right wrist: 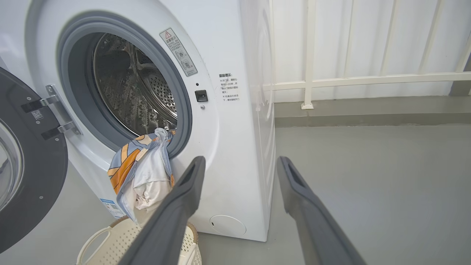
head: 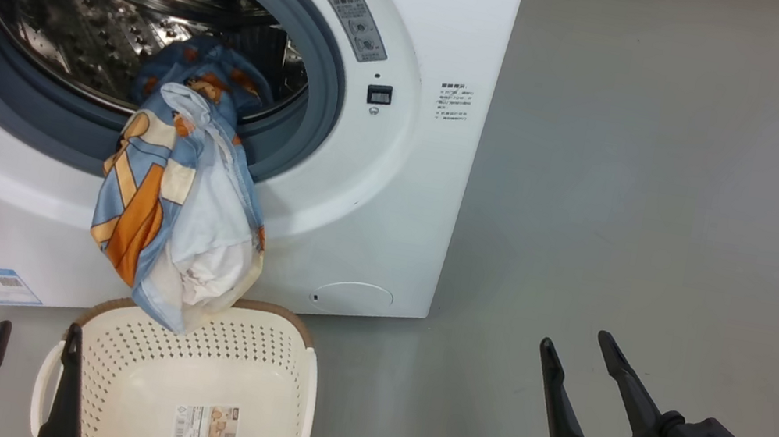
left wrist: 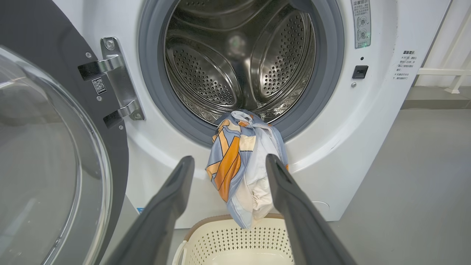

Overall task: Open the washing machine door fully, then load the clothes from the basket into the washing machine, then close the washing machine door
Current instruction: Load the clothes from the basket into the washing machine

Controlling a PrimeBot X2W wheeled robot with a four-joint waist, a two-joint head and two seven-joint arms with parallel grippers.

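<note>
A smooth grey floor (head: 681,180) lay evenly lit. Along its far edge ran a low grey kerb (right wrist: 368,110), carrying a white railing (right wrist: 368,79) before a white wall (right wrist: 349,36).

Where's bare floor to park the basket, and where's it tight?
Free: the grey floor right of the washing machine, ahead of the right tool. Tight: in front of it, where the clothes hang over the basket beside the open door.
</note>
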